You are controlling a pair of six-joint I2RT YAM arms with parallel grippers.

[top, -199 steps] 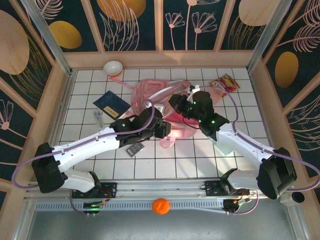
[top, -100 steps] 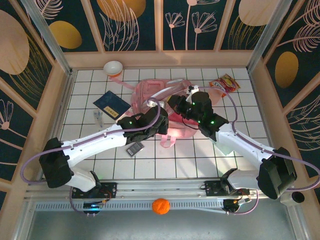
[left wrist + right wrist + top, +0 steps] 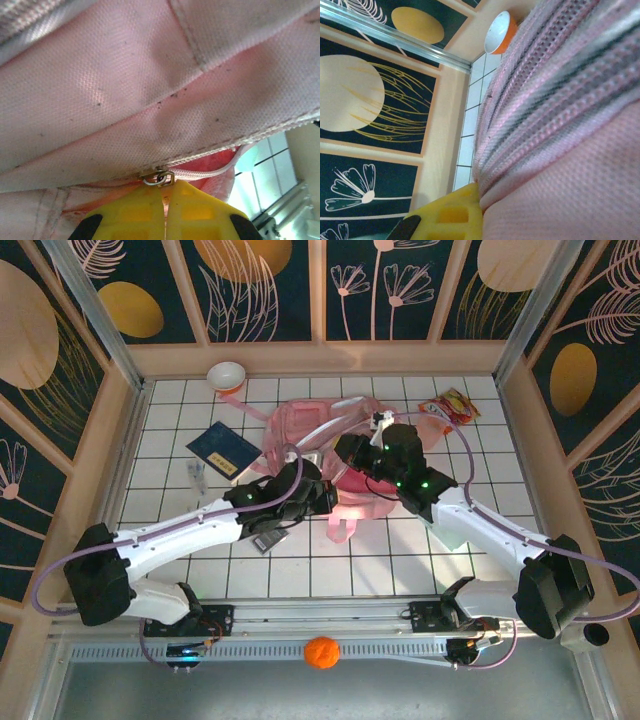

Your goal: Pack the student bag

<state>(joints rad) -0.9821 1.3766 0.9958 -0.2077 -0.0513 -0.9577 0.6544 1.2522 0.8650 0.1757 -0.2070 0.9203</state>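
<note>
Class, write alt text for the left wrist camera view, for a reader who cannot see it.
The left gripper, yellow fingers pressed together, pinches a small metal zip pull on the soft pink fabric backpack, seen close up. A white tiled table shows lower right.

Overhead camera looks down on the whole surface [image 3: 400,560]. Both wrist cameras press close against the same student bag [image 3: 150,100].

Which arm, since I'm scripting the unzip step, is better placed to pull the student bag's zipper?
Left, probably. The left gripper is shut on the metal zipper pull of the student bag. The right gripper rests against bag fabric; its yellow finger shows no pull beside it.
</note>
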